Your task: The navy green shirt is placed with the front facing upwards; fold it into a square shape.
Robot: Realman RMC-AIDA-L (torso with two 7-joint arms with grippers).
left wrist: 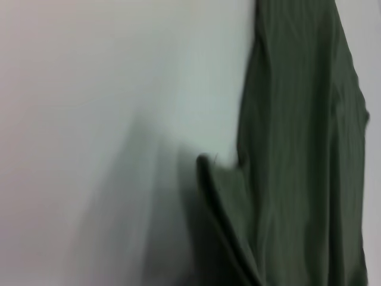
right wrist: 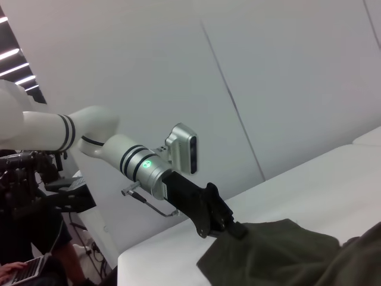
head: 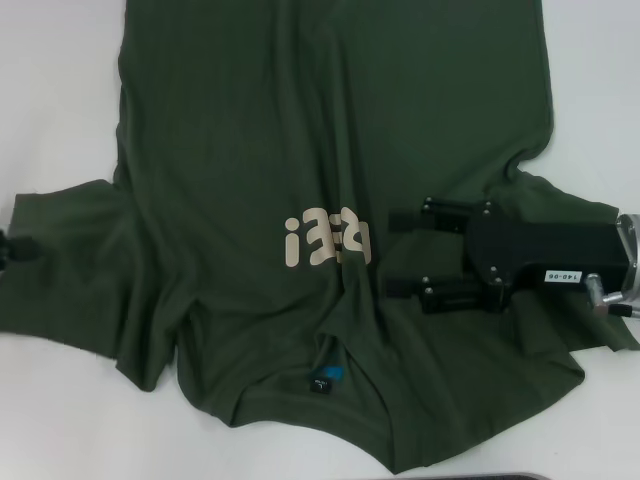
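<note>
The navy green shirt lies spread front-up on the white table, wrinkled. Its collar and black neck tag are nearest me, and the cream letters read upside down. My right gripper is over the chest just right of the letters. It is open, its two black fingers pointing at the print with nothing between them. My left gripper is at the tip of the left sleeve. In the right wrist view the left gripper looks shut on the sleeve's edge.
Bare white table shows on both sides of the shirt and along the near edge. The right sleeve lies under my right arm. A person with a laptop sits beyond the table's left side.
</note>
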